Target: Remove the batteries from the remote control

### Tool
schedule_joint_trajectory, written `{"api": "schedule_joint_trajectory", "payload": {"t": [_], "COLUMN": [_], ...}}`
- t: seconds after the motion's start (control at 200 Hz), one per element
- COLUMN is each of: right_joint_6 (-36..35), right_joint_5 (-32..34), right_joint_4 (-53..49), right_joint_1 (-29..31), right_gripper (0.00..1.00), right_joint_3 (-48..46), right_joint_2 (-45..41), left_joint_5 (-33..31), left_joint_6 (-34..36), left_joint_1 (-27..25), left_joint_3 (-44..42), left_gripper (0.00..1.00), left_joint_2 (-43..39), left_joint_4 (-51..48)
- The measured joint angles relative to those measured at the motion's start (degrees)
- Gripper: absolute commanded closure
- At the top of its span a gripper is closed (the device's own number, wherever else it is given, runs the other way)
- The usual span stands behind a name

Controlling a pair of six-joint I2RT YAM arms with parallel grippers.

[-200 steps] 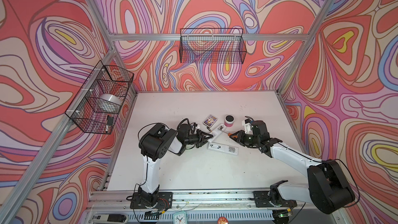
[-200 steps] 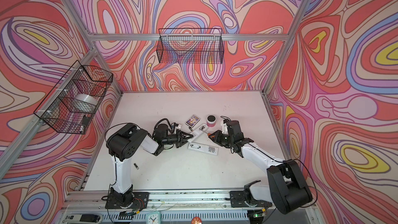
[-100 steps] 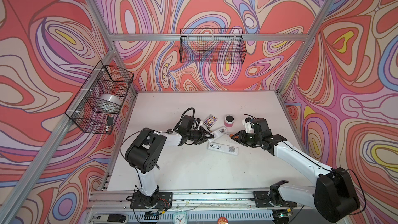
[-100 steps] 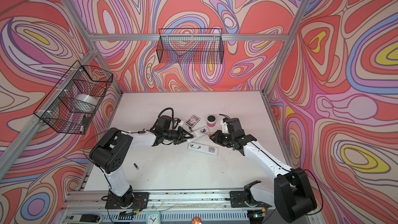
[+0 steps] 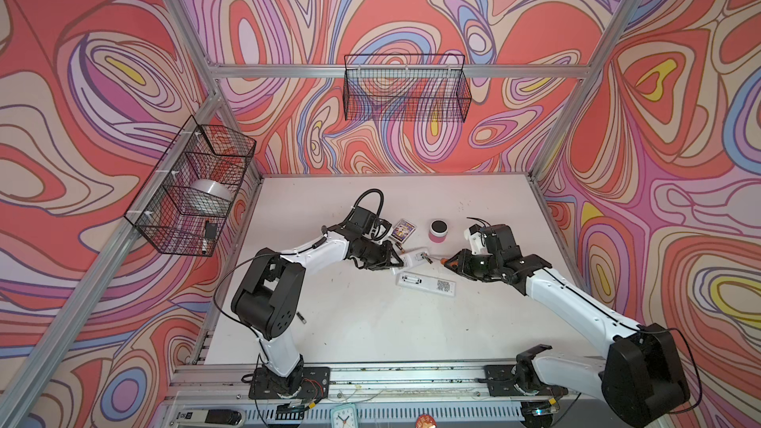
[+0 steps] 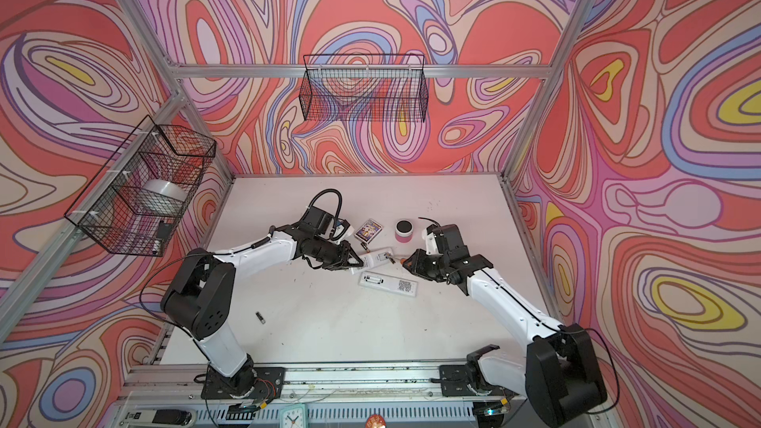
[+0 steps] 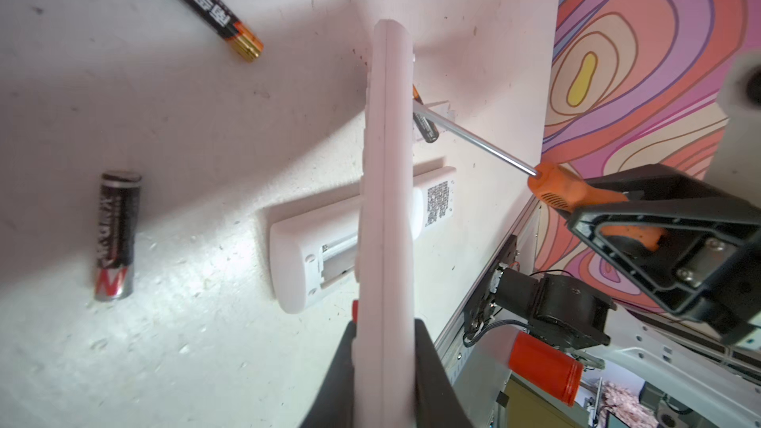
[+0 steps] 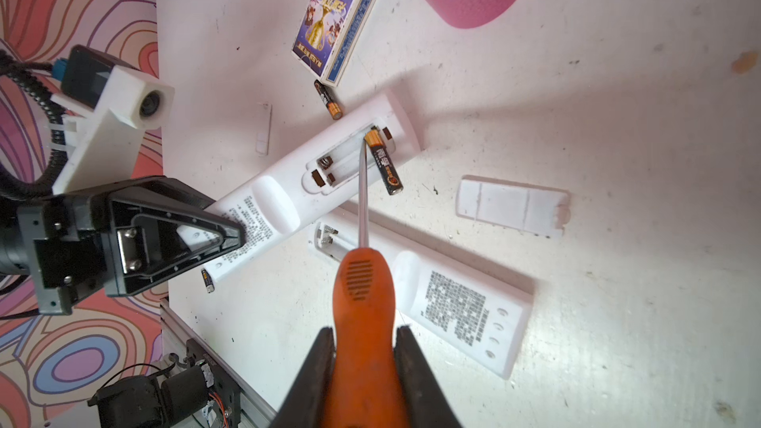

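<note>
Bright even light; remote [image 7: 385, 199] casts soft shadow, foreground blurred

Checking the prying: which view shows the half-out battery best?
Right wrist: the battery tilts out of the remote's bay, screwdriver tip at its end. Left wrist shows part behind the remote; top views, a speck.

The cell contains two white remote controls [image 8: 288, 183] [image 8: 453, 302], four batteries [image 8: 327, 99] [image 8: 385, 166] [image 7: 116, 236] [image 5: 302, 317] and two loose white battery covers [image 8: 510, 207] [image 8: 262, 133]. There is one orange-handled screwdriver [image 8: 362, 294], one printed card box [image 8: 333, 18] and one pink-and-white round container [image 8: 482, 2]. Two black wire baskets [image 5: 405, 104] [image 5: 177, 232] hang on the walls.
</note>
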Motion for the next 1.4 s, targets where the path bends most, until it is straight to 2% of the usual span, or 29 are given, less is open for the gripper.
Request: {"api": "schedule_joint_trajectory", "payload": {"t": [0.22,0.416,0.601,0.816,0.836,0.856,0.871,1.097,1.272,1.397], "right_joint_6": [-1.0,-1.5,-1.4,-1.5,-1.5,-1.5,-1.5,-1.2,-0.8,-0.5], "right_joint_5": [0.2,1.5,1.5,4.3,4.6,4.8,4.9,4.8,1.2,-2.3], "right_joint_4": [-3.4,-8.3,-9.7,-11.0,-11.1,-11.2,-11.3,-11.2,-9.0,-7.4], "right_joint_1": [-0.1,-0.9,-1.0,-1.4,-1.6,-1.7,-1.9,-2.5,-2.6,-2.6], "right_gripper": [0.95,0.95,0.95,0.95,0.95,0.95,0.95,0.95,0.95,0.94], "right_joint_3": [1.5,3.0,5.1,7.7,7.7,7.7,7.7,7.7,7.7,7.7], "right_joint_2": [-0.1,-2.7,-5.0,-4.9,-4.9,-4.9,-4.9,-3.8,-2.4,-1.6], "left_joint_5": [-2.5,-2.8,-1.9,-0.6,-0.7,-0.6,-0.7,0.0,-0.1,-0.6], "left_joint_6": [5.3,7.0,6.7,5.3,5.0,4.9,4.7,4.2,4.2,3.1], "left_joint_1": [-0.3,-0.2,0.1,2.9,3.2,3.5,3.7,5.9,7.0,8.2], "left_joint_3": [1.9,2.1,2.1,-1.5,-2.1,-2.8,-3.3,-5.8,-7.3,-7.6], "left_gripper": [0.88,0.87,0.79,0.4,0.31,0.05,0.01,0.0,0.0,0.0], "left_joint_2": [-0.6,-0.7,-0.2,2.4,2.7,2.8,2.9,2.2,0.3,-4.0], "left_joint_4": [-5.2,-6.3,-5.5,-3.3,-3.2,-3.2,-3.2,-2.5,-2.4,-2.5]}}
